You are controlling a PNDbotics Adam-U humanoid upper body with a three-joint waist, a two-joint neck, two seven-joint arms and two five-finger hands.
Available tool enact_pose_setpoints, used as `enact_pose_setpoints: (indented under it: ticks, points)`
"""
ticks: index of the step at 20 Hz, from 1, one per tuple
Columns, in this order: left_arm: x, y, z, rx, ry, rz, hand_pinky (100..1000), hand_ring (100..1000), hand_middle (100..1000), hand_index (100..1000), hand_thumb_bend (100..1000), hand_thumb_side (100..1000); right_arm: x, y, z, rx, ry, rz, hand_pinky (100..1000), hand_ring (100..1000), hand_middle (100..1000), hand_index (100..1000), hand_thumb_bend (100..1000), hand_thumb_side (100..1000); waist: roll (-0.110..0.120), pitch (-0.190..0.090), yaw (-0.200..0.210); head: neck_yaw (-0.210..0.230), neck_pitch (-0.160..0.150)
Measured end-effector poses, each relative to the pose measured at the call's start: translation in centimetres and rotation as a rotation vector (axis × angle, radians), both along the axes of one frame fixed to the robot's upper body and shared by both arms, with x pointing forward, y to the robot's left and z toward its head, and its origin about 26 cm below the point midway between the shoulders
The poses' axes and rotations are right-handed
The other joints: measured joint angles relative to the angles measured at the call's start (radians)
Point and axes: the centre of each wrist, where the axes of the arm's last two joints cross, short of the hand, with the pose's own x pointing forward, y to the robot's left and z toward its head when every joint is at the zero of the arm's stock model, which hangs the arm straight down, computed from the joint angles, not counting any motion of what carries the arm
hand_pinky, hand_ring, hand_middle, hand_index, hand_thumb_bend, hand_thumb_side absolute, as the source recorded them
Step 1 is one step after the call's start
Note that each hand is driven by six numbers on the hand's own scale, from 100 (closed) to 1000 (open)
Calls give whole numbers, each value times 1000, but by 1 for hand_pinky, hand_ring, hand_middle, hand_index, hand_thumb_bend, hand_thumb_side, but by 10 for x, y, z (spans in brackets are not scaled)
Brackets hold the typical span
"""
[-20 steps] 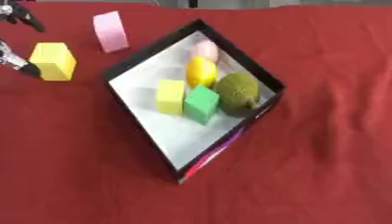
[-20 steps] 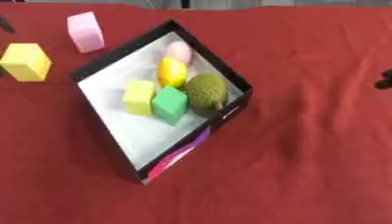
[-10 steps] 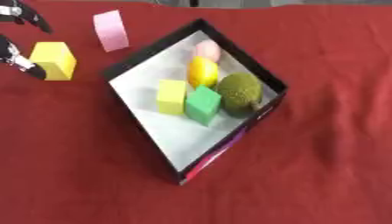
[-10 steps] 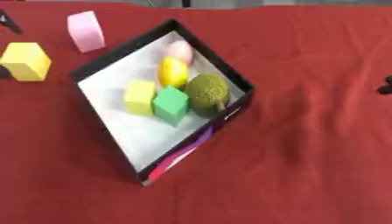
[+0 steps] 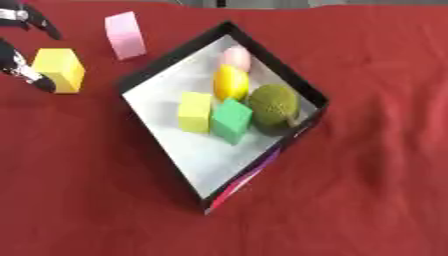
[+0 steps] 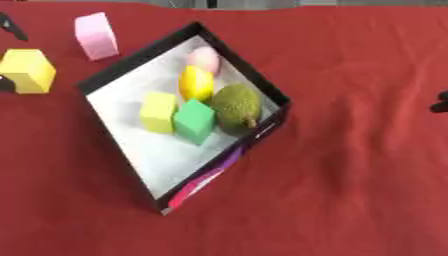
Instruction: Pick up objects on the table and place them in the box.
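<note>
Little has changed over the last second: the left hand point(image 5: 24, 65) stays at the yellow block point(image 5: 59, 70), fingers either side but not visibly closed, so no lift yet. The block sits at nine o'clock of the box point(image 5: 175, 55), the pink block point(image 5: 124, 35) at eleven. Bare tabletop point(image 5: 376, 150) lies open from three to six. The right hand point(image 6: 439, 102) barely shows; I cannot tell its state.

Box point(image 6: 131, 75) holds five items; yellow block point(image 6: 26, 70), pink block point(image 6: 96, 36) outside on red cloth point(image 6: 350, 175).
</note>
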Motion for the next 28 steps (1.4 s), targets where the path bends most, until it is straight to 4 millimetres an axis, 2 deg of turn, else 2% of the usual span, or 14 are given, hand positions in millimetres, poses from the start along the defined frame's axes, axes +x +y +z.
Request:
enact_pose_setpoints:
  ticks: [7, 15, 20, 28]
  points:
    - [0, 1, 3, 12, -5, 18, 944, 960, 841, 874, 837, 480, 0, 1, -1, 1, 4, -4, 937, 656, 630, 872, 100, 516, 0, 3, -1, 5, 0]
    - [3, 4, 3, 17, -2, 64, 938, 957, 838, 872, 818, 440, 1, 3, -4, -7, 12, -7, 937, 656, 630, 872, 100, 512, -3, 12, -7, 12, -4]
    - [6, 5, 1, 38, -1, 83, 939, 961, 843, 874, 841, 409, 1, 4, -4, -10, 14, -12, 937, 655, 629, 872, 100, 508, -2, 21, -14, 18, -9]
    - [10, 7, -7, 62, 9, 106, 935, 956, 838, 868, 812, 395, 2, 6, -7, -14, 19, -30, 938, 656, 630, 872, 100, 506, -2, 35, -20, 23, -9]
